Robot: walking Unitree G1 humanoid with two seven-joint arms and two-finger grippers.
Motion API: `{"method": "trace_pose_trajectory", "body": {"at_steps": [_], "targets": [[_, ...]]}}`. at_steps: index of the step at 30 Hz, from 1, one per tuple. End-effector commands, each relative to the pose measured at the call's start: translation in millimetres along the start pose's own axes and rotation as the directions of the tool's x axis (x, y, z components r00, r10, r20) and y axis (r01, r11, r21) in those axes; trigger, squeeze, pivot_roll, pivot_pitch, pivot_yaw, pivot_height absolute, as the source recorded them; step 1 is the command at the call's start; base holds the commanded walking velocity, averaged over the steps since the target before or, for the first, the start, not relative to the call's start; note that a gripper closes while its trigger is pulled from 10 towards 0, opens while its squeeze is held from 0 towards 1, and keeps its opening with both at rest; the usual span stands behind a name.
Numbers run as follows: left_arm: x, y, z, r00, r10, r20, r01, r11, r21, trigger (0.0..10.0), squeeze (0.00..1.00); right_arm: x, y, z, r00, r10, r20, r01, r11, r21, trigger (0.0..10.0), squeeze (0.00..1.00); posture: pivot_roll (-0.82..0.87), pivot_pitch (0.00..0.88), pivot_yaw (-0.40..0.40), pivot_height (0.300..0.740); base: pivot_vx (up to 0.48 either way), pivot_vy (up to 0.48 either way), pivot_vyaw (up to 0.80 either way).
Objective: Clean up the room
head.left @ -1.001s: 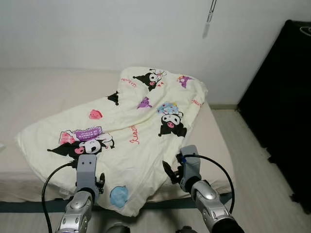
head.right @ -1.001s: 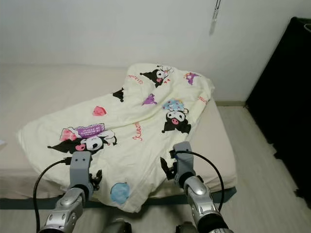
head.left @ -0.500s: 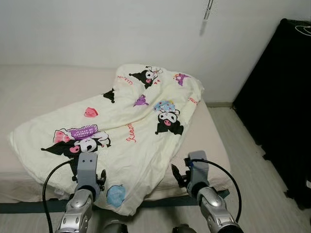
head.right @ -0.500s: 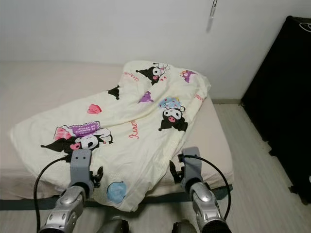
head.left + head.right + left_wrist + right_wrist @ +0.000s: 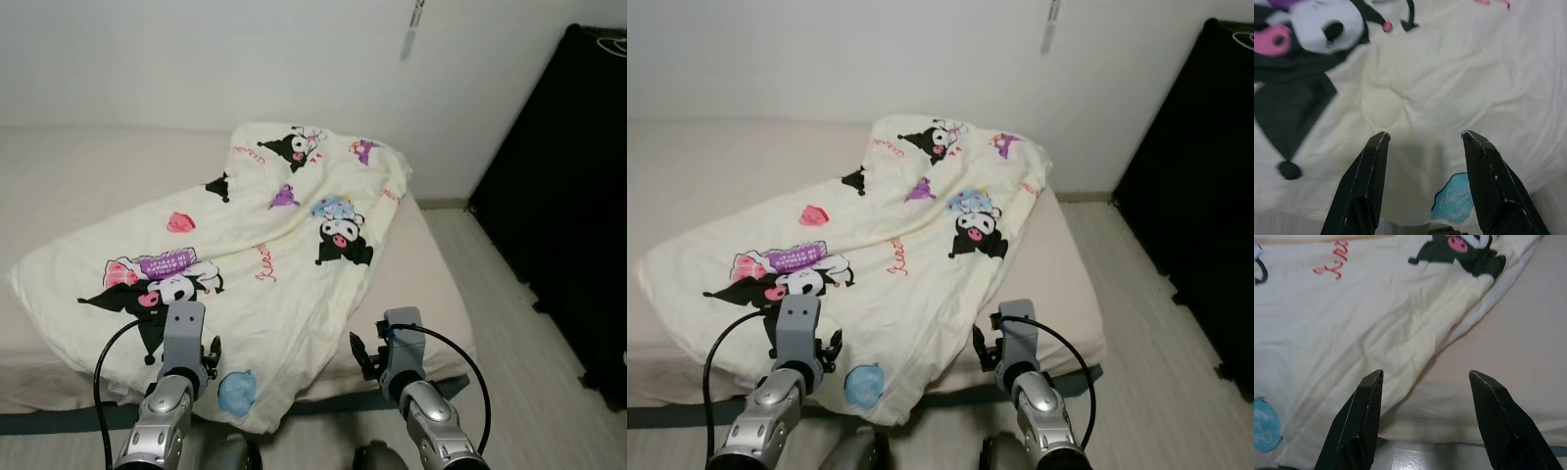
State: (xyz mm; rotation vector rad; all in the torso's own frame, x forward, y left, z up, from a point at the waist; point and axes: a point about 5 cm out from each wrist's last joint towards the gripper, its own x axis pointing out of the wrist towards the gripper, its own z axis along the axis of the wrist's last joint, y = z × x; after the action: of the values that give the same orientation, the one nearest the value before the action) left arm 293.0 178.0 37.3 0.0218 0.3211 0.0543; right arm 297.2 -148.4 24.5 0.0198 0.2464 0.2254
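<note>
A cream blanket (image 5: 255, 255) printed with black, pink and purple cartoon figures lies crumpled slantwise across the bed (image 5: 69, 176), its near corner hanging over the front edge. My left gripper (image 5: 1425, 136) hovers open just above the blanket's near part, beside a black figure and a blue patch (image 5: 1452, 204). My right gripper (image 5: 1425, 374) is open too, poised over the blanket's right edge where it meets the bare beige mattress (image 5: 1518, 357). Nothing is between either pair of fingers.
A tall black cabinet (image 5: 568, 196) stands at the right, with pale wood floor (image 5: 509, 323) between it and the bed. A white wall runs behind the bed. The bed's dark frame (image 5: 59, 419) shows along the front edge.
The whole picture has shifted as the camera moved. The right arm sits a little lower in view, the left a little higher. The blanket lies as before.
</note>
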Motion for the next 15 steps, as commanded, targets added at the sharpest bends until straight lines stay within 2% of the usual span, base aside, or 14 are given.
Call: {"method": "trace_pose_trajectory", "body": {"at_steps": [1,15], "targets": [[-2.5,-3.0,-5.7,1.0,-0.01,-0.018,0.01,1.0,0.008,10.0,0.0,-3.5,-1.9,-4.0,1.0,-0.012,-0.003,0.012,1.0,0.015,10.0,0.0,0.08,0.158,-0.037,0.601,0.0,0.0,0.0],[-4.4,-2.9,-6.8,1.0,-0.02,-0.023,0.02,1.0,0.005,10.0,0.0,-3.7,-1.3,-3.5,1.0,-0.006,0.005,0.006,1.0,0.013,10.0,0.0,0.09,0.163,-0.036,0.591,0.0,0.0,0.0]]}}
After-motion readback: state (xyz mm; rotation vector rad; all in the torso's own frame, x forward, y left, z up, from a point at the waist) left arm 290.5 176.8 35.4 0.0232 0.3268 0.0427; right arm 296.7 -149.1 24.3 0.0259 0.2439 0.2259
